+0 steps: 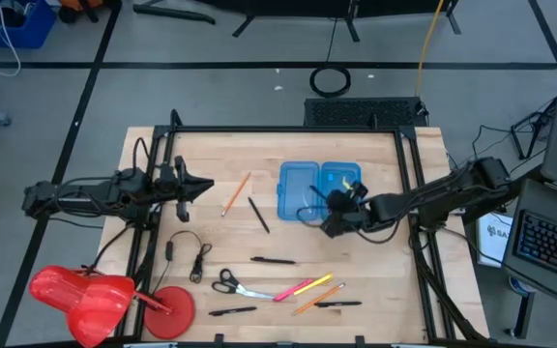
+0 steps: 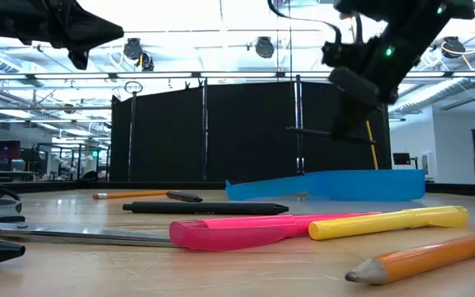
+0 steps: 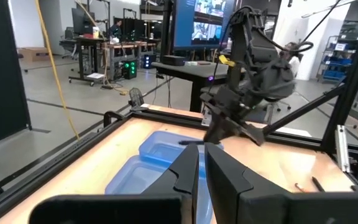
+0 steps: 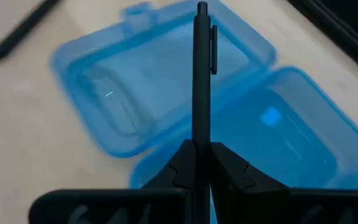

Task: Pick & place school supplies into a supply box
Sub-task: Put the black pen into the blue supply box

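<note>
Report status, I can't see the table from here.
Right gripper shut on black pen, over open supply box. Left gripper shut, empty, waiting at table's left. Nothing in the way.

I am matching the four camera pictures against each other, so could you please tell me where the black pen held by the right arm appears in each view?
High view: black pen sticks out of the right pincer over the supply box.
Low view: a thin dark bar above the box.
Left wrist view: dark stick over the box.
Right wrist view: centre, above the box.
Shared landmark: the blue supply box.
</note>
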Controlling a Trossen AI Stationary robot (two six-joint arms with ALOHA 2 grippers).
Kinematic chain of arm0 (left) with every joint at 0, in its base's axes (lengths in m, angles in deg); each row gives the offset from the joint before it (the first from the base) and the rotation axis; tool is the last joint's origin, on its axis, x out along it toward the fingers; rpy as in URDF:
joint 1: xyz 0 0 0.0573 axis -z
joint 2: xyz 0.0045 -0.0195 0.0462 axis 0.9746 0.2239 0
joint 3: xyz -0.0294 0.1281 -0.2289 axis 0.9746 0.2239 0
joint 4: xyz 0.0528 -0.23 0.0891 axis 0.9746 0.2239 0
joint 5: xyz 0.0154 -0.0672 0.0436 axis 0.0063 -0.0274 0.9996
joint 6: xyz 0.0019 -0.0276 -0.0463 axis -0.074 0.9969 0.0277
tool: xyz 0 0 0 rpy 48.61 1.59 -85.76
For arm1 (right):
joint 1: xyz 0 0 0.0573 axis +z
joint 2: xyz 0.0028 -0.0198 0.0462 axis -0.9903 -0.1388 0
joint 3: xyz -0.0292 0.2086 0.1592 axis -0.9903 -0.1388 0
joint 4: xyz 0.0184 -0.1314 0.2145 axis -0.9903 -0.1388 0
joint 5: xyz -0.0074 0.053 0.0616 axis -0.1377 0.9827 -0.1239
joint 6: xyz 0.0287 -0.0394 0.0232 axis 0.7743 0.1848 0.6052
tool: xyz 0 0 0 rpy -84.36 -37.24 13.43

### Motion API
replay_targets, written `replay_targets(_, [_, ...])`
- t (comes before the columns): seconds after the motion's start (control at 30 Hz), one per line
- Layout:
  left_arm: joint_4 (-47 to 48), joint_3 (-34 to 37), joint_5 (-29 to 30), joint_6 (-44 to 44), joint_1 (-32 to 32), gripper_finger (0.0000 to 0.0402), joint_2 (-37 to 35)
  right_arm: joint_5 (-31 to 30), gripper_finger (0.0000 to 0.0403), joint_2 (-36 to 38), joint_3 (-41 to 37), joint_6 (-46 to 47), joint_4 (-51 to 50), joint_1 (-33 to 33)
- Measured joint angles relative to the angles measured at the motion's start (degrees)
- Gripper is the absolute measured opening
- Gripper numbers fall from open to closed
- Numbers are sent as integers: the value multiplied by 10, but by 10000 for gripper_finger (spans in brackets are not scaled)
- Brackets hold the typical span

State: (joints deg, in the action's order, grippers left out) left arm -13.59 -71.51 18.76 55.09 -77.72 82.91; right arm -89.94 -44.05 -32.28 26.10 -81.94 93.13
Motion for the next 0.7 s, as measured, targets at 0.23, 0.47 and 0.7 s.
replay_targets(0.23, [-24, 0, 6, 0, 0, 31, 28, 18, 20, 34, -86, 32, 57, -66])
replay_targets(0.47, [-33, 0, 8, 0, 0, 31, 40, 48, 20, 49, -132, 33, 109, -98])
replay_targets(0.7, [-38, 0, 10, 0, 0, 31, 42, 62, 22, 48, -152, 49, 111, -117])
